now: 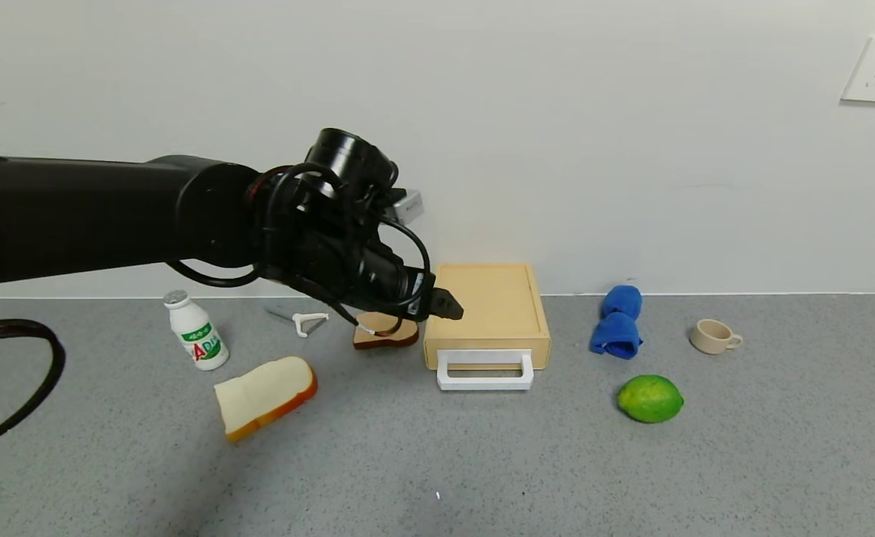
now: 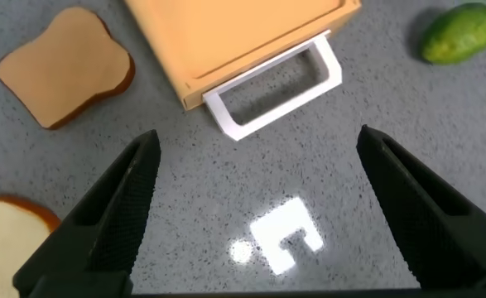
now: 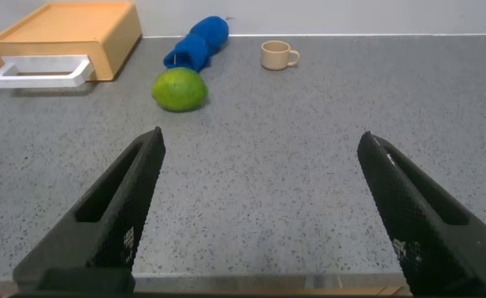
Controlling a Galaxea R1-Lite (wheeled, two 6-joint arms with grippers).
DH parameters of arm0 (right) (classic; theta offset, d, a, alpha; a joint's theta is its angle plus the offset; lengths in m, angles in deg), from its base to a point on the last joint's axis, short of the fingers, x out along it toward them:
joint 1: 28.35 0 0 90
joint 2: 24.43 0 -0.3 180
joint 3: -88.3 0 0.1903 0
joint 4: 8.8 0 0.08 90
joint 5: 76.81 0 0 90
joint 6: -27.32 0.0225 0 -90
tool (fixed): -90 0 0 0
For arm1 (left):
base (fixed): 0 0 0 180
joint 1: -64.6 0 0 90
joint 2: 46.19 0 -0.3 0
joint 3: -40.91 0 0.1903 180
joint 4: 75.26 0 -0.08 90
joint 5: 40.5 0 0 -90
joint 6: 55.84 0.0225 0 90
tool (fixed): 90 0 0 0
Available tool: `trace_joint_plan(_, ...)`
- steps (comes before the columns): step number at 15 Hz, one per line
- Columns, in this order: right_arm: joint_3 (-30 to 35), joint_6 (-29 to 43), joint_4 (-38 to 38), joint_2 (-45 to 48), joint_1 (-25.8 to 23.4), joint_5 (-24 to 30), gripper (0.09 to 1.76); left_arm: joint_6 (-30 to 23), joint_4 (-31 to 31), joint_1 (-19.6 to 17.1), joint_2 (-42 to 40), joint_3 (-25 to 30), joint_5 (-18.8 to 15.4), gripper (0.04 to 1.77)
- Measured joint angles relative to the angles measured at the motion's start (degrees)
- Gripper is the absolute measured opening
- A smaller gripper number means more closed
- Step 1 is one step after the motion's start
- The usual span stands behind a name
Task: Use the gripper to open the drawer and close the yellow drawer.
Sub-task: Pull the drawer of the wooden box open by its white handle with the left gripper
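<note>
Left gripper (image 2: 255, 219): my fingers (image 2: 114, 211) stand wide apart and hold nothing, hovering above the surface (image 1: 437, 462) just in front of the drawer's handle (image 2: 271, 87). In the head view this gripper (image 1: 444, 304) hangs over the drawer's left edge. Right gripper (image 3: 259, 215): also spread wide and empty, well above bare surface, well apart from the drawer and idle.

Drawer (image 1: 491, 309): one, pale yellow, against the wall near the middle of the surface, its front flush with the case, so I judge it shut. I expect a stiff, light box that slides easily; the case may creep along the surface if I pull hard. The white loop handle (image 1: 485, 371) is the place to take hold: I would drop one finger inside the loop, or pinch its front bar at mid-span, and pull straight.

Count of other things: two bread slices, pale (image 1: 265, 395) and brown (image 1: 386, 331); one bottle (image 1: 195, 331); one peeler (image 1: 304, 321); one blue cloth (image 1: 617, 321); one cup (image 1: 713, 335); one lime (image 1: 650, 398).
</note>
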Motion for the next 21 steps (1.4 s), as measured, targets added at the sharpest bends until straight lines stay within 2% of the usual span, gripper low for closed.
trace_joint_plan(3,0.0,0.0,0.0,0.0,0.0,0.0,1.71,-6.0,-4.5,1.2,4.5,-5.2,3.9,1.72)
trace_joint_plan(7,0.0,0.0,0.0,0.0,0.0,0.0,1.71,-13.5,-11.0,2.2,10.3,-12.2,5.9,1.72)
trace_joint_plan(10,0.0,0.0,0.0,0.0,0.0,0.0,1.71,-14.7,-11.4,3.8,13.3,-13.3,7.7,1.72)
trace_joint_plan(12,0.0,0.0,0.0,0.0,0.0,0.0,1.71,-14.9,-11.4,4.9,15.2,-13.4,10.7,1.72)
trace_joint_plan(14,0.0,0.0,0.0,0.0,0.0,0.0,1.71,-17.2,-11.4,5.5,17.0,-14.0,13.9,1.72)
trace_joint_plan(18,0.0,0.0,0.0,0.0,0.0,0.0,1.71,-24.4,-11.0,5.8,19.6,-15.0,15.2,1.72)
trace_joint_plan(21,0.0,0.0,0.0,0.0,0.0,0.0,1.71,-26.4,-10.6,5.8,20.8,-15.5,15.7,1.72)
